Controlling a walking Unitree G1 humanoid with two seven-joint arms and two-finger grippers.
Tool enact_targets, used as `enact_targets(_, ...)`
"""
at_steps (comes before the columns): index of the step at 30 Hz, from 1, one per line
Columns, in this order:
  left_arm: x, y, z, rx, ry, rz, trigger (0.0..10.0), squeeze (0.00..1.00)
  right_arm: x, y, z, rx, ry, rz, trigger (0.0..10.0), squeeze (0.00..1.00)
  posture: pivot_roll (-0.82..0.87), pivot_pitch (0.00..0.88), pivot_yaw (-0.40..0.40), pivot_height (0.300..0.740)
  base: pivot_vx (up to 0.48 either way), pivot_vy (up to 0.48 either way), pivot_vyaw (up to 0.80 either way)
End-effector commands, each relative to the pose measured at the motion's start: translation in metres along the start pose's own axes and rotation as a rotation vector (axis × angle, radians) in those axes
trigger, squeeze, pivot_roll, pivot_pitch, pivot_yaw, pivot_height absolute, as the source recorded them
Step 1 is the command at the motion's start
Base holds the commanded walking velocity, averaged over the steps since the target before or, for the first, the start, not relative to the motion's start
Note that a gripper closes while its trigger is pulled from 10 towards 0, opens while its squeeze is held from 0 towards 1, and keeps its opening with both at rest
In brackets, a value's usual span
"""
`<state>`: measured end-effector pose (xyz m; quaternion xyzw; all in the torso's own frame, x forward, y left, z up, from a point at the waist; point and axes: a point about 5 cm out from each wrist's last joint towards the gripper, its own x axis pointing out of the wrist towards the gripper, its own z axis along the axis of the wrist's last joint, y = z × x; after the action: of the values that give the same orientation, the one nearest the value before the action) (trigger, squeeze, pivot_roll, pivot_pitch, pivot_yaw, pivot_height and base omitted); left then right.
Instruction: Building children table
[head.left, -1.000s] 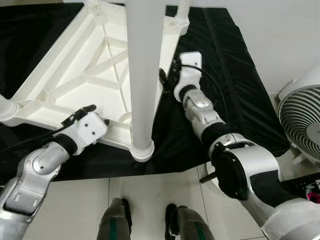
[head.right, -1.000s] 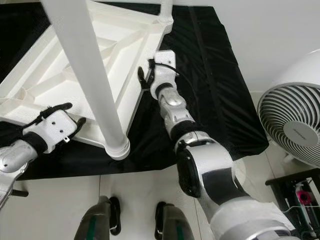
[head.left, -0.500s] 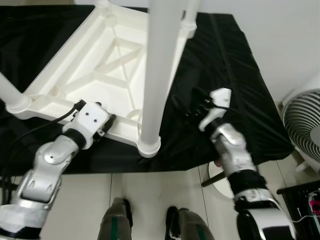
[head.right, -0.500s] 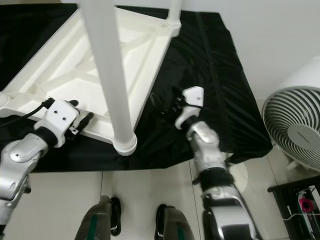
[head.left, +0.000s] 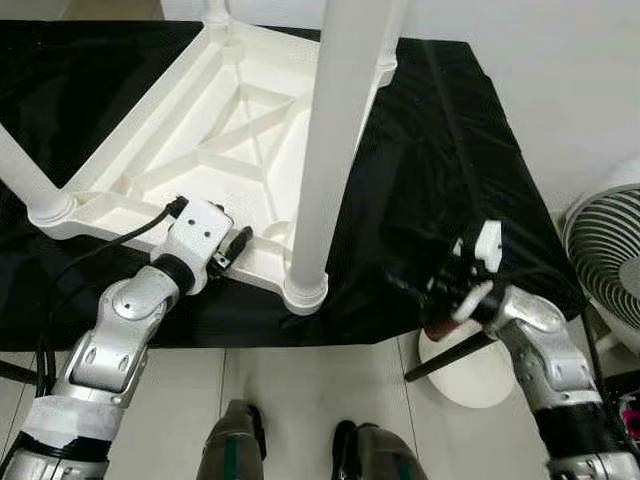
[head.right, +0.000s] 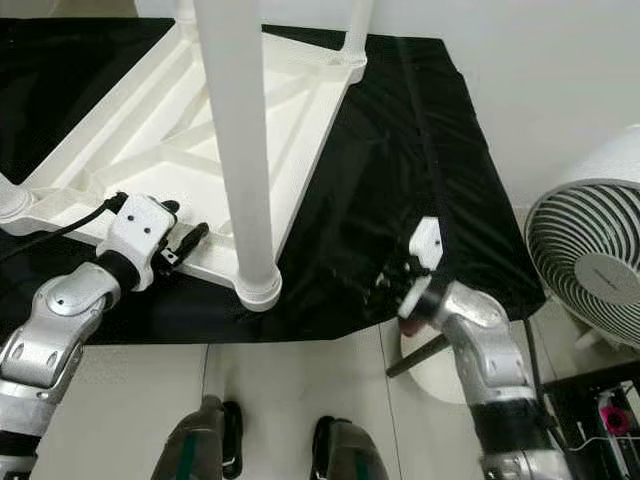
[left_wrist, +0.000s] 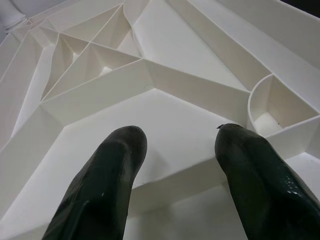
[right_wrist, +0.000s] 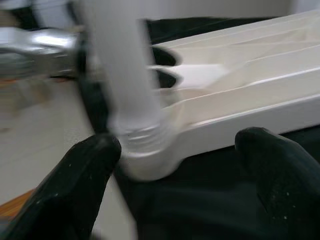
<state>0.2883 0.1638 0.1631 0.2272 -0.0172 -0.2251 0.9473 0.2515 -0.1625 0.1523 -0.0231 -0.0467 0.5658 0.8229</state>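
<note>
You are looking down at a black cloth spread over a raised work surface, and on it the white plastic children's table lies upside down with its ribbed underside facing up. One white leg stands screwed into the table's near corner socket and rises toward your camera; another leg stands in the corner at your left, and two more sit in the far corners. To your right, off the cloth's edge, a white fan stands on the pale tiled floor. Your left gripper rests at the table's near edge, just beside the upright leg's socket; in the left wrist view its two black fingers are spread apart over the white ribs, with one rib running between them, and they grip nothing that you can see. Your right gripper hovers over the black cloth near its front edge, well apart from the table; in the right wrist view its fingers are spread wide and empty, looking back across the cloth at the base of the near leg. A round white base lies on the floor just beneath your right forearm, and your own feet show at the lower edge.
</note>
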Motion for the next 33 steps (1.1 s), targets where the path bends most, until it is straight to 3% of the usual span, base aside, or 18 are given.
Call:
enact_targets(1, 0.000, 0.001, -0.003, 0.001, 0.010, 0.020, 10.0, 0.00, -0.001, 0.008, 0.004, 0.027, 0.011, 0.088, 10.0, 0.00, 0.04, 0.102, -0.028, 0.740, 0.000, 0.000, 0.00)
enact_targets(9, -0.001, -0.001, -0.004, 0.005, 0.018, 0.033, 10.0, 0.00, 0.009, 0.006, 0.013, 0.042, 0.007, 0.144, 10.0, 0.00, 0.05, 0.105, -0.044, 0.740, 0.000, 0.000, 0.00)
enact_targets(17, -0.007, 0.000, -0.001, -0.032, 0.023, 0.035, 10.0, 0.00, 0.045, 0.003, 0.016, 0.018, -0.019, 0.155, 10.0, 0.00, 0.06, 0.104, -0.065, 0.740, 0.000, 0.000, 0.00)
enact_targets(28, -0.011, 0.005, 0.011, -0.065, 0.020, 0.025, 10.0, 0.00, 0.071, 0.007, 0.017, 0.029, -0.041, 0.213, 10.0, 0.00, 0.09, 0.104, -0.074, 0.740, 0.000, 0.000, 0.00)
enact_targets(33, -0.012, 0.002, 0.013, -0.097, 0.036, 0.007, 10.0, 0.00, 0.086, 0.004, 0.016, 0.037, -0.034, 0.181, 10.0, 0.00, 0.10, 0.101, -0.079, 0.740, 0.000, 0.000, 0.00)
